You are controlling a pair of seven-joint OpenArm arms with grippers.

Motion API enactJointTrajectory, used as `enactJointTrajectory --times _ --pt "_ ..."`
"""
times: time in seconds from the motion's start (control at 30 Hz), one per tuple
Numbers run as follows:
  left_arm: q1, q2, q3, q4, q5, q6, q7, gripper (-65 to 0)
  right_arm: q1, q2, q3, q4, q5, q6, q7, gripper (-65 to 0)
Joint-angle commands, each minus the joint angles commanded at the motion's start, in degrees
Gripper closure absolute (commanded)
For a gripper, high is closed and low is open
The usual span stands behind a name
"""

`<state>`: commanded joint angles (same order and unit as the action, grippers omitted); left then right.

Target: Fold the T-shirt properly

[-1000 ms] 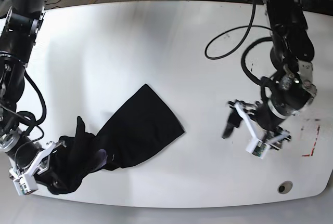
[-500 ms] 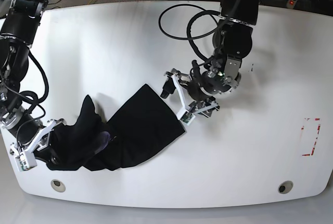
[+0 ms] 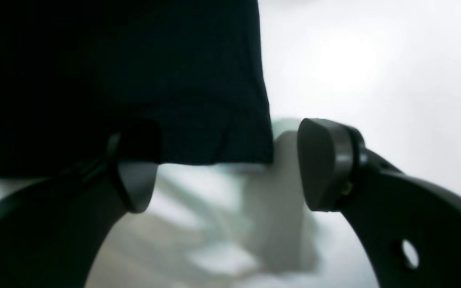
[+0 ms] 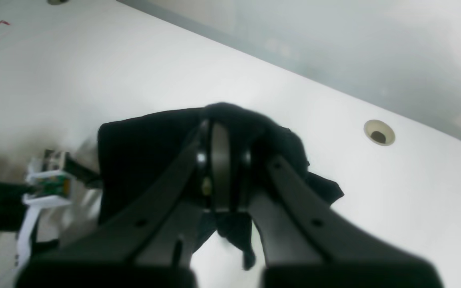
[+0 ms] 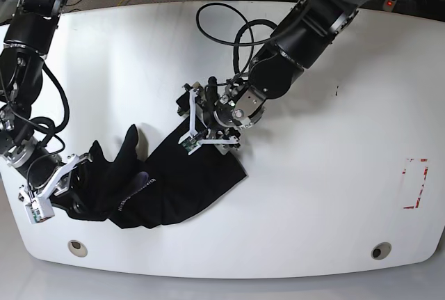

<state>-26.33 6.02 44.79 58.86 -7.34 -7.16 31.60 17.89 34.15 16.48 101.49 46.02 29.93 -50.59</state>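
Black T-shirt (image 5: 174, 175) lies bunched on the white surface (image 5: 313, 195), no tidy fold yet: right claw (image 4: 222, 168) pinches one end, left claw (image 3: 226, 168) spread at its corner.

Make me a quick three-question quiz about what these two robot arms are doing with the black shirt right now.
1. True or false: the right gripper is shut on a bunch of the T-shirt.
2. Are the fingers of the left gripper A) spread apart, B) pressed together, or C) out of sight?
3. What marks the table at the far edge from the shirt in the base view?

Key
1. True: in the right wrist view black cloth is bunched around the closed jaws.
2. A: they stand apart at the shirt's corner edge.
3. Thin red lines.
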Motion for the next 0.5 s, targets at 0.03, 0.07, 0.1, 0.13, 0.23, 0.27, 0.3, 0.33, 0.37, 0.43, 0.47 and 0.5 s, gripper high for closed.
enactJointTrajectory --times 0.03,0.07,0.1,0.13,0.23,0.27,0.3,0.33,0.37,0.43,0.47,0.5 --pt "-0.70 0.26 1.05 -1.14 0.00 0.70 -0.53 -50.0 -0.09 -0.44 0.00 0.09 -0.26 0.00 0.00 0.0" --pt "-1.23 0.44 2.11 -2.90 0.00 1.14 -0.62 -50.0 -0.18 -0.70 0.00 0.09 -0.35 0.00 0.00 0.0" --pt "-1.76 0.70 2.64 -4.22 0.00 1.41 -0.62 -49.9 -0.26 -0.79 0.00 0.09 -0.35 0.00 0.00 0.0" --pt "-2.20 0.70 2.90 -5.27 0.00 1.49 -0.62 -49.9 -0.26 -0.88 0.00 0.18 -0.35 0.00 0.00 0.0" --pt "-2.64 0.53 2.81 -8.00 0.00 1.67 -0.62 -43.2 -0.44 -0.97 0.00 0.18 -0.35 0.00 0.00 0.0" --pt "-2.64 0.35 2.81 -8.18 -0.09 1.67 -0.62 -38.9 -0.44 -0.97 0.00 0.18 -0.35 0.00 0.00 0.0" --pt "-2.64 0.26 2.73 -8.26 -0.09 1.67 -0.62 -34.9 -0.44 -0.97 0.00 0.09 -0.35 0.00 0.00 0.0" --pt "-2.55 0.09 2.73 -8.53 -0.09 1.67 -0.62 -26.5 -0.44 -0.97 0.00 0.09 -0.35 0.00 0.00 0.0" --pt "-2.55 -0.62 2.73 -8.53 -0.09 1.67 -0.53 -21.4 -0.44 -0.97 0.00 0.00 -0.35 0.00 0.00 0.0" --pt "-2.46 -2.46 2.73 -8.18 -0.35 1.67 -0.44 -14.7 -0.44 -0.97 0.00 0.00 -0.35 0.00 0.00 0.0" --pt "-2.37 -3.16 2.73 -8.18 -0.35 1.58 -0.44 -12.9 -0.44 -0.97 0.00 0.00 -0.35 0.00 0.00 0.0" --pt "-2.20 -3.87 2.73 -8.18 -0.44 1.58 -0.44 -12.1 -0.44 -0.97 0.00 0.00 -0.35 0.00 0.00 0.0"
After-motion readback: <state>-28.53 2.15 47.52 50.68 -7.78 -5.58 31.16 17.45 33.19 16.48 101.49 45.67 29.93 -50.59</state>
